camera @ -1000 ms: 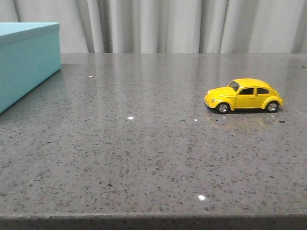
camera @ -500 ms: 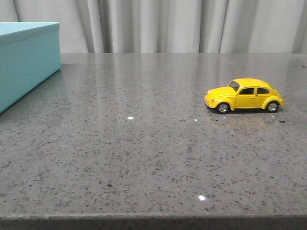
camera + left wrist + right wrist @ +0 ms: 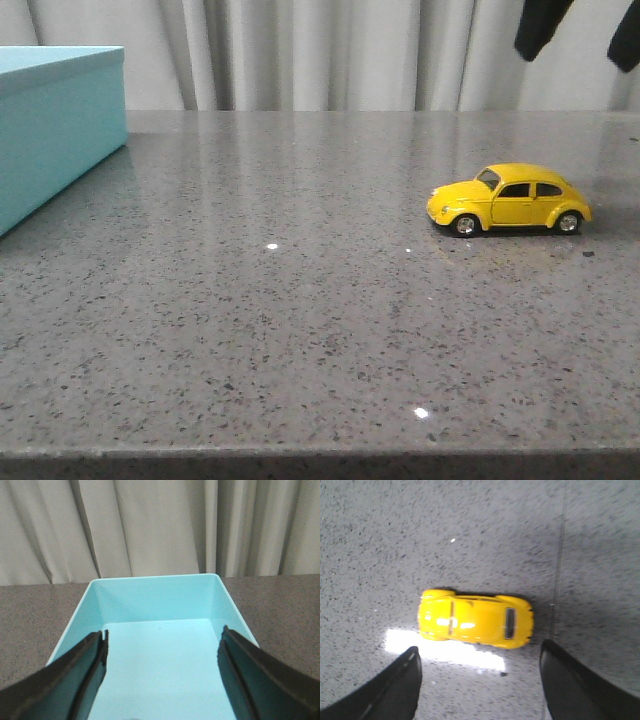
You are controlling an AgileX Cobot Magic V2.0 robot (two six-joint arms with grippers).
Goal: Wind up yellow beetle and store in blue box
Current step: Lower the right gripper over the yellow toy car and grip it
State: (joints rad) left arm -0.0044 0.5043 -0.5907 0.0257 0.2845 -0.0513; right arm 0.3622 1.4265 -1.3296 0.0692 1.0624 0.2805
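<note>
so far nothing is done: the glossy yellow beetle toy car (image 3: 508, 199) sits untouched on the grey speckled table (image 3: 300, 320), right gripper (image 3: 479, 680) spread wide above it, left gripper (image 3: 162, 672) spread above the empty turquoise-blue box (image 3: 160, 595).

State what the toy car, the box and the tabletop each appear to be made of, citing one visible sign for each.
The yellow beetle: probably painted die-cast metal or hard plastic; glossy, with bright highlights on its roof. The blue box: likely cardboard or thin plastic; flat, matte turquoise walls without shine. The table: looks like polished speckled grey stone or a stone-look composite; it reflects light spots.
</note>
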